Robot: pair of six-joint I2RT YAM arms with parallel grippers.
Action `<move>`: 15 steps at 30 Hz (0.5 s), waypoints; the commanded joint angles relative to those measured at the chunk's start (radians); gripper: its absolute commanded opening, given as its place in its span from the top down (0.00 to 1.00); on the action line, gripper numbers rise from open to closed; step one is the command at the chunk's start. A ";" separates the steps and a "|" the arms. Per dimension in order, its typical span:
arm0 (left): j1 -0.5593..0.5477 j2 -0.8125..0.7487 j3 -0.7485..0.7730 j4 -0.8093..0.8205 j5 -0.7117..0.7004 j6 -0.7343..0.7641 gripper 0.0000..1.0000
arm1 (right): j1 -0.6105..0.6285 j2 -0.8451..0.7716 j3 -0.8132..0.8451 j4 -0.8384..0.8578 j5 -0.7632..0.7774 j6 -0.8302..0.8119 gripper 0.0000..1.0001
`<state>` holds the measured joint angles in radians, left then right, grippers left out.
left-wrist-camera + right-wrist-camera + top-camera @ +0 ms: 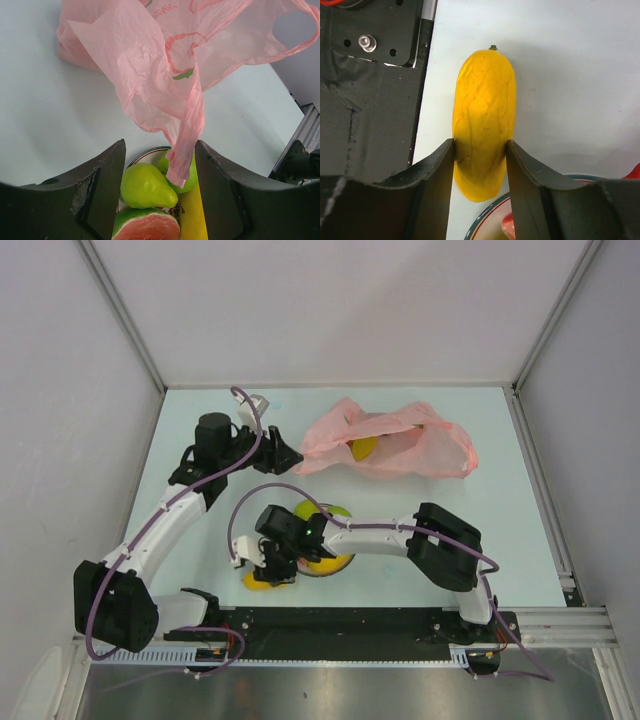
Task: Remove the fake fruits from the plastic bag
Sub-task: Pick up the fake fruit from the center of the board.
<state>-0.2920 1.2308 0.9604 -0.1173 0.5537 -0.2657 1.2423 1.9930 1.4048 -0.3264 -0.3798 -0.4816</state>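
Note:
The pink plastic bag (400,440) lies at the back of the table with a yellow fruit (364,449) showing in its mouth. My left gripper (290,453) is at the bag's left end. In the left wrist view its jaws (160,145) stand wide apart and a strip of the bag (185,150) hangs between them. My right gripper (270,562) is shut on a long yellow fruit (484,100) that lies on the table left of the plate (340,562). The plate holds a green pear (145,185), a green apple (189,172), a watermelon slice (147,225) and a banana (192,215).
The black base rail (350,625) runs along the near table edge, right beside the yellow fruit, and shows in the right wrist view (370,100). The plate's rim (485,220) is just under my right fingers. White walls close in the table on three sides.

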 commanded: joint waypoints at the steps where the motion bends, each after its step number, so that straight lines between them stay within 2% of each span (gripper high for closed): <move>1: 0.007 -0.004 0.003 0.038 0.012 -0.017 0.37 | -0.010 -0.092 0.019 0.010 0.014 0.147 0.69; 4: 0.007 -0.008 -0.005 0.041 0.011 -0.018 0.37 | -0.040 -0.154 0.017 0.013 0.080 0.319 0.76; 7: 0.007 -0.010 -0.012 0.051 0.012 -0.024 0.37 | -0.098 -0.187 0.007 0.007 0.117 0.509 0.77; 15: 0.007 -0.001 -0.012 0.054 0.012 -0.032 0.37 | -0.113 -0.217 -0.056 -0.007 0.177 0.568 0.76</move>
<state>-0.2920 1.2308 0.9478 -0.0986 0.5514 -0.2790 1.1107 1.8050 1.3949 -0.3328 -0.2417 -0.0044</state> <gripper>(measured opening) 0.625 0.444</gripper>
